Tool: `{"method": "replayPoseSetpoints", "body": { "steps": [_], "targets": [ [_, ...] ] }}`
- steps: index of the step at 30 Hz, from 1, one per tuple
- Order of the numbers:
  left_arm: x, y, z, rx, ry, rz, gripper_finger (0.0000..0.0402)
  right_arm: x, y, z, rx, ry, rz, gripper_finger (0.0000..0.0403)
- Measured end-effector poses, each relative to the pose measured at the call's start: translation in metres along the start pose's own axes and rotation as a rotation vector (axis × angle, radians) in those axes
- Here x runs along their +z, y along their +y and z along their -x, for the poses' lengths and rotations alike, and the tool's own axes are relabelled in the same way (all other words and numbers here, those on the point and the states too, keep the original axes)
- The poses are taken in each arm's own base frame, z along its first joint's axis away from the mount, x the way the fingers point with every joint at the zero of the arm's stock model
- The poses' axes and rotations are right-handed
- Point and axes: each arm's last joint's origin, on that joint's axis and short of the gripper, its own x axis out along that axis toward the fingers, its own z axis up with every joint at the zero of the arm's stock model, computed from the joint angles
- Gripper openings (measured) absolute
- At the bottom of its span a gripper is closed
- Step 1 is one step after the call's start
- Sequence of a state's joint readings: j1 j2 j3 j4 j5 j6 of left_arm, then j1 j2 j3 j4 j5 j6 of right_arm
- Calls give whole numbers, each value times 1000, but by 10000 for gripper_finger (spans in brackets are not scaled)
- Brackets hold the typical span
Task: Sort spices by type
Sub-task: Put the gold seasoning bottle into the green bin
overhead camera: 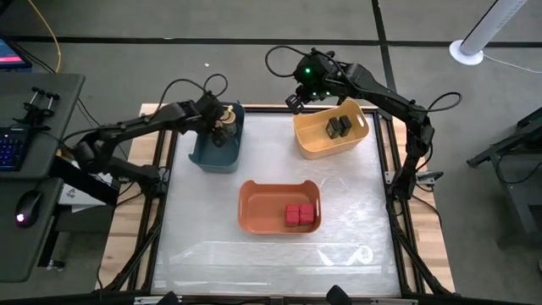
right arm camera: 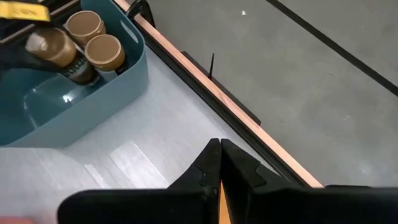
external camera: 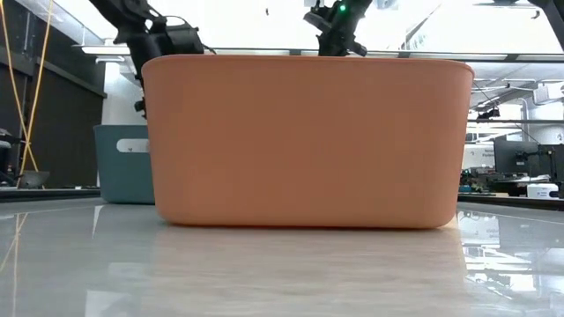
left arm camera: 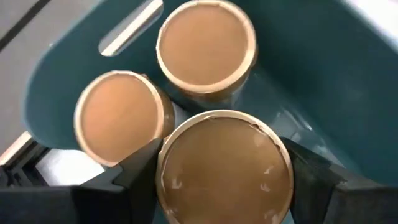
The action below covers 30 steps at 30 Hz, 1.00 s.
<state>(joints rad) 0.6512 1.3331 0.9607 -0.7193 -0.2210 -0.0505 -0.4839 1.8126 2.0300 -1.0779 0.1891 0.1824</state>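
Three round tan-lidded spice jars sit in the blue plastic bin (overhead camera: 203, 157) at ten o'clock on the pale glossy tabletop (overhead camera: 271, 250): two stand free (left arm camera: 206, 46), and the left claw (left arm camera: 224, 180) grasps the third jar (left arm camera: 224, 171). Two dark blocky containers (overhead camera: 339, 127) lie in the yellow bin (overhead camera: 309, 140) at one o'clock. Two red square tins (overhead camera: 298, 215) rest in the orange bin (overhead camera: 254, 212) at centre. The right claw (right arm camera: 219, 163) hangs clenched and empty beside the yellow bin. Grey floor surrounds the tabletop.

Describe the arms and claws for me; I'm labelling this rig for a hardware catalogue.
Both arms are dark, near-black jointed links with looping black cables along them. The right arm carries a glowing green light near its wrist. Each ends in a claw of two dark, angular fingers: the left claw has broad flat fingers, and the right claw has the same.
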Motion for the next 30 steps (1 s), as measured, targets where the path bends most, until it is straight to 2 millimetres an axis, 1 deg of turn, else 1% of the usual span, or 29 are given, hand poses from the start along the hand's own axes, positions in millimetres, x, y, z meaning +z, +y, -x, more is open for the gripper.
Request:
{"method": "replayPoseSetpoints", "body": {
  "steps": [4, 8, 12, 16, 25, 30],
  "targets": [
    [4, -1, -16, 5, 21, 3, 242, 0, 0, 0, 3, 0, -19, 0],
    [7, -4, -30, 22, 39, -9, 281, 0, 1, 0, 4, -1, -18, 0],
    [9, -4, -34, 31, 33, -5, 292, 0, 1, 0, 9, 0, -17, 0],
    [8, -4, -30, 27, 24, 4, 292, 0, 1, 0, 9, 0, -17, 0],
    [9, 1, -7, 22, -63, 24, 295, 0, 1, 0, 10, -1, -17, 0],
    [9, 1, -6, -14, -60, 23, 296, 0, 1, 0, 11, -4, -18, 0]
  ]
}}
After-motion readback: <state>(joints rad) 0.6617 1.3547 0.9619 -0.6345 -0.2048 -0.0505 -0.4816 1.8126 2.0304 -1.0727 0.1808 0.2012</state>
